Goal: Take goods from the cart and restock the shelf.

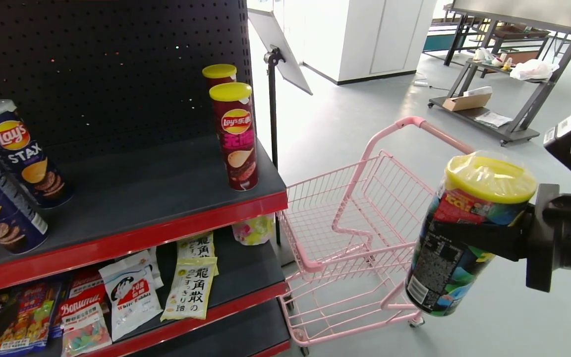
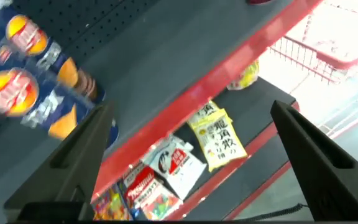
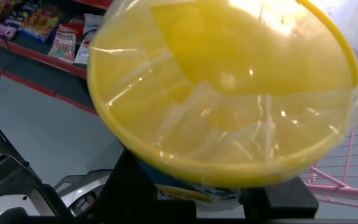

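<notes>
Left fingers point(image 2: 76, 165) spread, nothing between them; right gripper point(image 1: 469, 238) clamped round the yellow-lidded can point(image 1: 436, 277), which hangs in the air on the near side of the pink cart point(image 1: 360, 218), well apart from the shelf point(image 1: 156, 196).

Left to right: left gripper point(image 2: 191, 168) faces the shelf front near the blue cans point(image 1: 18, 153); two red cans point(image 1: 236, 144) stand at the board's right end; then the cart; then the held can, tilted, gripped mid-body. Reads as carry-to-shelf. To do it well: bring the can upright before it crosses the red lip point(image 1: 132, 238), come in above the lip, aim for the stretch of board between blue and red cans, keep the outer finger off the red pair, seat the base flat before letting go.
</notes>
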